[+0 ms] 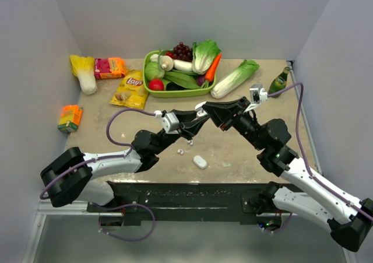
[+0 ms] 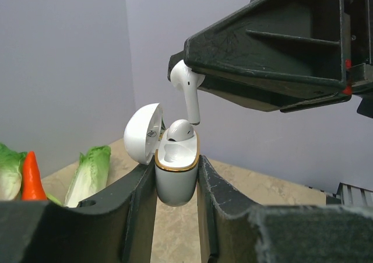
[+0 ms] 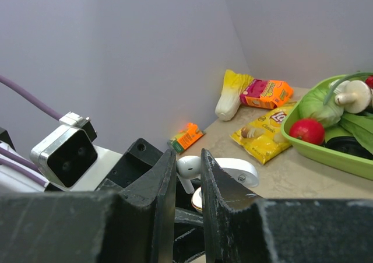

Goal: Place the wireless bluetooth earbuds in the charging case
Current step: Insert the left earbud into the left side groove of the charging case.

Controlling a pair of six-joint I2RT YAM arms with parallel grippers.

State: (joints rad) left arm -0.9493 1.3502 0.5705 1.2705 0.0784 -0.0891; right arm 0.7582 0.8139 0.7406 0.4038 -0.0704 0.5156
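Mid-table, held aloft: left gripper (image 2: 176, 186) clamped on open charging case (image 2: 175, 168), one bud (image 2: 180, 130) seated; right gripper (image 3: 187, 171) pinches second earbud (image 2: 187, 87) by head, stem down over case. Light, glossy, likely slippery; best gripped at head

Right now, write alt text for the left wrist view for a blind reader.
The left gripper holds an open charging case upright with one earbud seated, while the right gripper holds a second earbud stem-down just above it. Lettuce and a carrot lie at left.

I can read only the brand "Lay's" on the yellow chip bag (image 1: 129, 89), towards the table's far-left corner.
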